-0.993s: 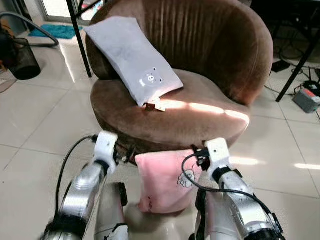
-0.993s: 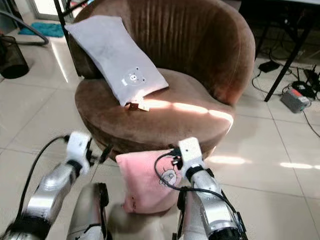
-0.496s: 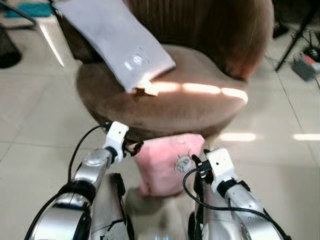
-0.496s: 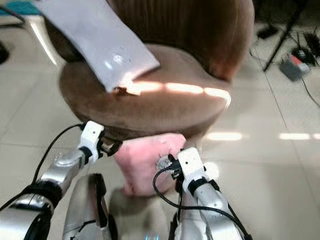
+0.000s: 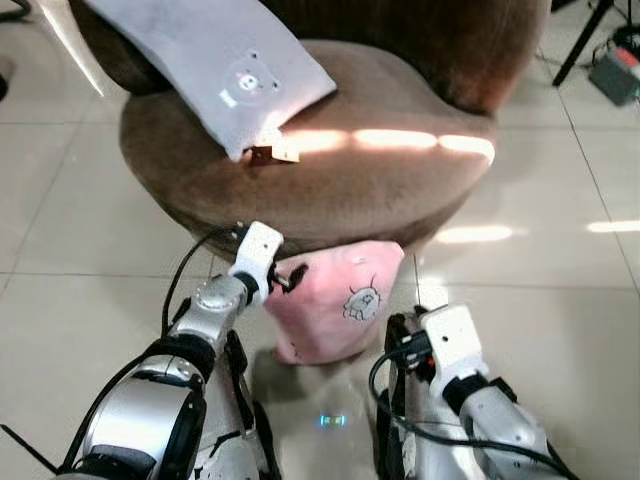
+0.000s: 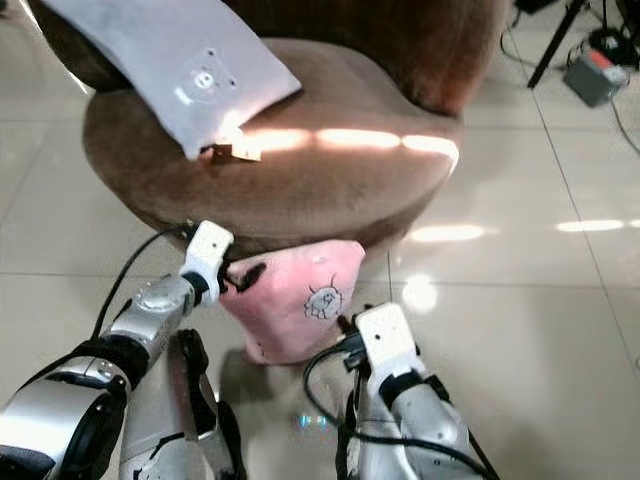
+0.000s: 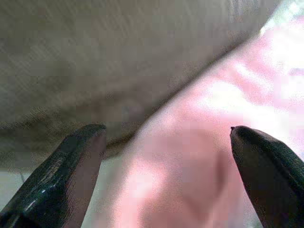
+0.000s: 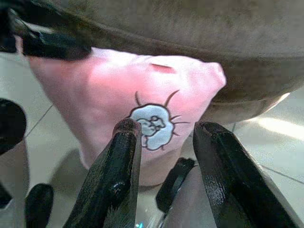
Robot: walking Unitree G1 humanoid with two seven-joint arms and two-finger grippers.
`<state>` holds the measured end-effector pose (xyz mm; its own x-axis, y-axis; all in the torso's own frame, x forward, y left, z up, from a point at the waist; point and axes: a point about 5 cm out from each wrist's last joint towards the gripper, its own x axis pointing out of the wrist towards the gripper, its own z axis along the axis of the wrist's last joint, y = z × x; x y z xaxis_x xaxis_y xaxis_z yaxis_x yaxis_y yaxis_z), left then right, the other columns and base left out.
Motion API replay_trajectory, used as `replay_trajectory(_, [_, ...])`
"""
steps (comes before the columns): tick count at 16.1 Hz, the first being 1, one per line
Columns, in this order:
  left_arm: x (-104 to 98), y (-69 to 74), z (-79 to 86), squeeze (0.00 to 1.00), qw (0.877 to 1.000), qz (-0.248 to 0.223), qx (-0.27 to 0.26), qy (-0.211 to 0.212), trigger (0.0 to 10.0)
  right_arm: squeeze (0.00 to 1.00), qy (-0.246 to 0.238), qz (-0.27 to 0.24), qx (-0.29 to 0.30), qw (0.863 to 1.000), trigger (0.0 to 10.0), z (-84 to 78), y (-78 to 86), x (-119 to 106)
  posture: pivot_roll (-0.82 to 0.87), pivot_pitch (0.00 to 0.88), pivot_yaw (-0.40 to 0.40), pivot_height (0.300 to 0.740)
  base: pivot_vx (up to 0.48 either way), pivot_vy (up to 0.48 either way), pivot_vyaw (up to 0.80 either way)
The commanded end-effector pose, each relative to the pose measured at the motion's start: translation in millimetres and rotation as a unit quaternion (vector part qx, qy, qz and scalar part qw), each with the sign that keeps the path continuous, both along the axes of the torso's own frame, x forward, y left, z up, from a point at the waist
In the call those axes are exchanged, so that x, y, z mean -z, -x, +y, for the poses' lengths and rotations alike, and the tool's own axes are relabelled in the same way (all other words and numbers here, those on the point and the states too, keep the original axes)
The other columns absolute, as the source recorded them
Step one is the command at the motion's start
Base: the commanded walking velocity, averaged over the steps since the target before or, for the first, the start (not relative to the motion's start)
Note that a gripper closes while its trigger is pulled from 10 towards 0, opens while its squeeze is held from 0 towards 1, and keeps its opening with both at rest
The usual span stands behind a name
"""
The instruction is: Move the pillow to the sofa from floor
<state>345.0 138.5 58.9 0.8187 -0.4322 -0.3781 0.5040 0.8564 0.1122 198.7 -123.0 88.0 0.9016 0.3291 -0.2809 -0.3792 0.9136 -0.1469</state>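
Right now I see the pink pillow [image 5: 330,305] standing on the floor [image 5: 560,290], leaning against the brown sofa's [image 5: 340,185] base. My left gripper [image 7: 166,156] is spread wide at its upper corner; my right gripper [image 8: 164,142] is spread, close before it.

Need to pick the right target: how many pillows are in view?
2. A pink pillow stands on the floor against the brown sofa base; a grey pillow lies on its seat. Others may be hidden.
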Motion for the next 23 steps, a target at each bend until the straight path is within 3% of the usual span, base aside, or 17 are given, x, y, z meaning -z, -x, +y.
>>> replay_trajectory(1, [7.7, 4.4, 2.0, 0.00, 1.000, 0.029, 0.002, 0.003, 10.0, 0.00, -0.005, 0.017, -0.022, 1.000, 10.0, 4.2, 7.0, -0.9, -0.21, 0.325, 0.045, 0.521, 0.000, 0.000, 0.00])
replay_trajectory(5, [16.7, 11.8, 7.8, 0.00, 0.998, 0.058, 0.027, -0.012, 10.0, 0.00, -0.029, 0.029, -0.063, 0.997, 10.0, 1.9, 13.3, -6.3, -0.20, 0.326, 0.039, 0.521, 0.000, 0.000, 0.00])
replay_trajectory(7, [19.1, 12.2, 22.7, 0.00, 0.995, 0.054, 0.017, -0.087, 10.0, 0.00, -0.047, 0.040, -0.096, 0.994, 10.0, 5.2, 15.9, -9.2, -0.20, 0.320, 0.042, 0.521, 0.000, 0.000, 0.00])
replay_trajectory(10, [18.0, 11.2, 24.3, 0.00, 0.991, 0.048, 0.030, -0.120, 10.0, 0.00, -0.059, 0.052, -0.104, 0.991, 10.0, 6.2, 17.2, -9.0, -0.20, 0.323, 0.044, 0.521, 0.000, 0.000, 0.00])
replay_trajectory(11, [18.0, 11.4, 23.4, 0.00, 0.989, 0.047, 0.044, -0.134, 3.1, 0.00, -0.068, 0.060, -0.105, 0.990, 10.0, 6.2, 17.5, -8.3, -0.20, 0.322, 0.045, 0.521, 0.000, 0.000, 0.00])
replay_trajectory(12, [18.4, 11.8, 22.7, 0.00, 0.986, 0.043, 0.056, -0.152, 2.2, 0.00, -0.073, 0.067, -0.106, 0.989, 10.0, 5.7, 18.1, -7.3, -0.20, 0.318, 0.046, 0.521, 0.000, 0.000, 0.00])
replay_trajectory(13, [18.7, 11.9, 22.2, 0.00, 0.983, 0.039, 0.065, -0.168, 0.0, 0.00, -0.073, 0.071, -0.105, 0.989, 10.0, 4.7, 18.2, -6.0, -0.20, 0.316, 0.046, 0.521, 0.000, 0.000, 0.00])
replay_trajectory(14, [18.4, 11.5, 21.6, 0.00, 0.979, 0.031, 0.072, -0.190, 0.0, 0.00, -0.073, 0.075, -0.105, 0.989, 10.0, 3.7, 18.1, -4.6, -0.19, 0.315, 0.047, 0.521, 0.000, 0.000, 0.00])
replay_trajectory(23, [14.3, 7.5, 28.0, 0.00, 0.974, 0.020, 0.059, -0.218, 0.0, 0.00, -0.094, 0.082, -0.112, 0.986, 10.0, 6.9, 18.4, -1.7, -0.18, 0.310, 0.055, 0.521, 0.000, 0.000, 0.00])
